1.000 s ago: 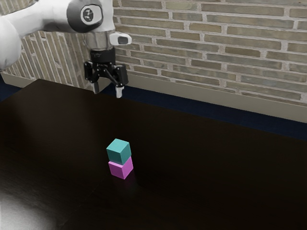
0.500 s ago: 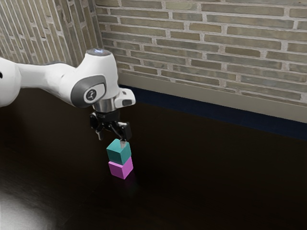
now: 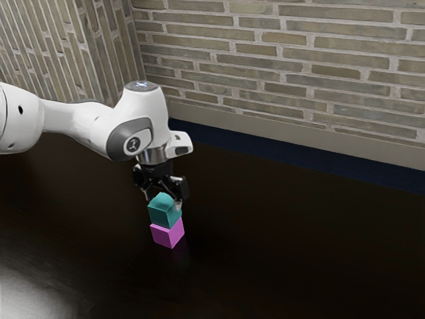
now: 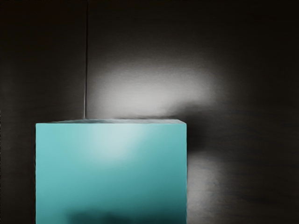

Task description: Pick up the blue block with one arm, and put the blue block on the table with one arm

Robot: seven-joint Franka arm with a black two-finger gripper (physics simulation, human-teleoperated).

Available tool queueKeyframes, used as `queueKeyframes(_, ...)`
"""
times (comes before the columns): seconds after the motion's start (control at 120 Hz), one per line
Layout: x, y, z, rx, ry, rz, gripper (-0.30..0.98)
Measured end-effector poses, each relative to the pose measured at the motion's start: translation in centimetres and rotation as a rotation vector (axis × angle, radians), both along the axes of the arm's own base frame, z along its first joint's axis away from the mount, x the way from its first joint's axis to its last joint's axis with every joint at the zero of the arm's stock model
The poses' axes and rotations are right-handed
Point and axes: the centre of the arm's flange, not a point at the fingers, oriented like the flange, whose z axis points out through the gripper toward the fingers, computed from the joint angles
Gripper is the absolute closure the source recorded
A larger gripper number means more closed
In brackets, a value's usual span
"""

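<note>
I had the gripper [image 3: 163,202] wide astride the blue block [image 3: 162,214], an upright, even-sided cube, one vertical edge toward the exterior camera.

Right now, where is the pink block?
In the exterior view, left of its middle, the pink block sits on the table, directly beneath the blue block.

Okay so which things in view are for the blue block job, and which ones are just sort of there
For the job:
- teal block, evidently the "blue" one
- gripper, down at that block
- table, where it should go

Just there:
- pink block, though the teal one sits on it
- brick wall
</note>
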Motion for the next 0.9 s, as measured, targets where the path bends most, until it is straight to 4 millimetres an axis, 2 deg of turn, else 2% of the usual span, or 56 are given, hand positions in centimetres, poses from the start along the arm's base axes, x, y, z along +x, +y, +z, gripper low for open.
queueKeyframes(0.242,0.3,0.6,-0.9,-0.002,0.008,0.014,0.03)
queueKeyframes(0.508,1.5,1.5,-3.2,-0.010,0.036,0.035,0.04)
queueKeyframes(0.75,1.7,1.7,-3.6,-0.012,0.037,0.040,0.22)
queueKeyframes(0.9,1.7,1.7,-3.6,-0.011,0.037,0.040,0.27)
